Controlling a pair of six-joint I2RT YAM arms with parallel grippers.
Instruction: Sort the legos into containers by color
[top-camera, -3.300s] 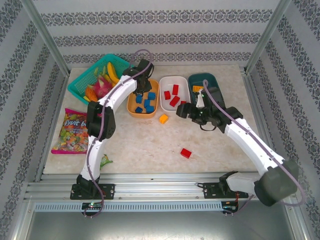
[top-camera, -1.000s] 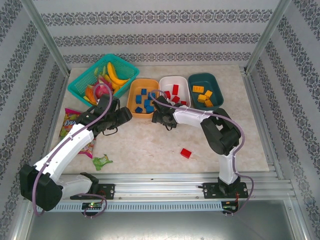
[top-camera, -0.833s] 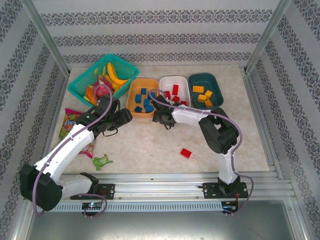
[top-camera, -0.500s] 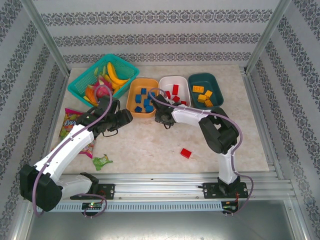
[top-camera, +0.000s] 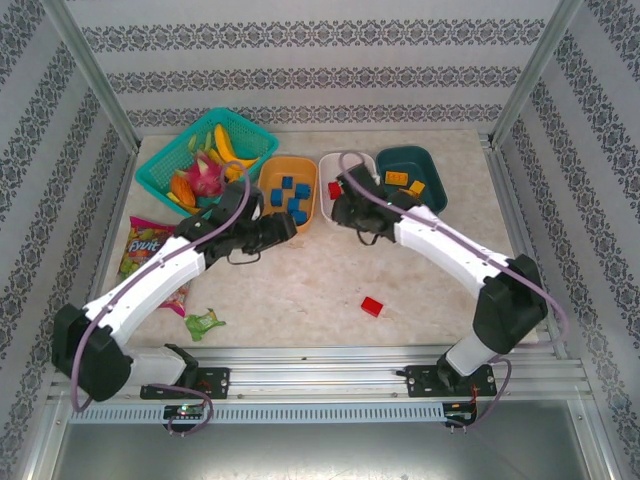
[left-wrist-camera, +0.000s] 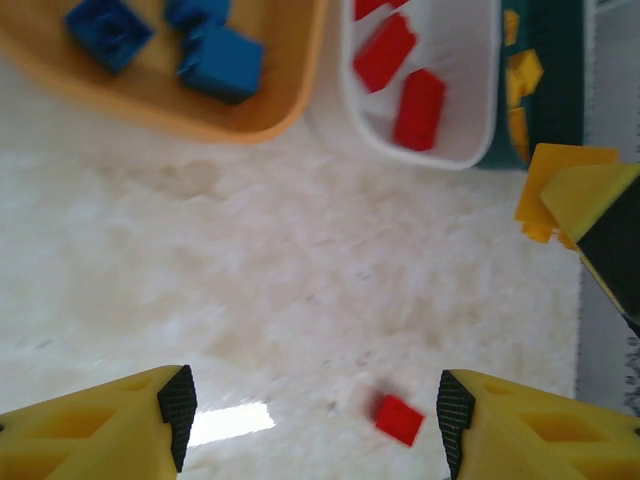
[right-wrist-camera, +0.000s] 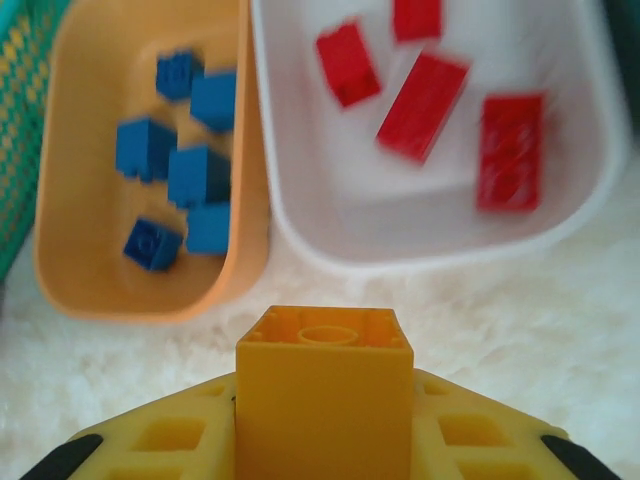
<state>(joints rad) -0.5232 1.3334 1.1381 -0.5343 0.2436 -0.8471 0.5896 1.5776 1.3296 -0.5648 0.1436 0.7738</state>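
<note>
My right gripper (right-wrist-camera: 325, 445) is clamped on a small orange-yellow studded plastic brick (right-wrist-camera: 325, 375). It holds the brick above the pale marbled table (top-camera: 300, 290), just in front of the near ends of the orange rounded plastic tub (right-wrist-camera: 60, 250) and the white rounded plastic tub (right-wrist-camera: 330, 225).

Those two tubs and the dark teal rounded plastic tub (top-camera: 430, 165) stand side by side along the middle of the far edge. The orange tub holds blue bricks (right-wrist-camera: 195, 175), the white one red bricks (right-wrist-camera: 423, 92), and the teal one orange-yellow bricks (top-camera: 416, 187).

My left gripper (left-wrist-camera: 310, 410) has its jaws apart with nothing held between them. It hangs just before the orange tub's near end.

One loose red studded brick (top-camera: 372, 306) lies on the table toward the near edge, well apart from the tubs.

A teal mesh basket of toy fruit (top-camera: 160, 175) sits in the far left corner.
</note>
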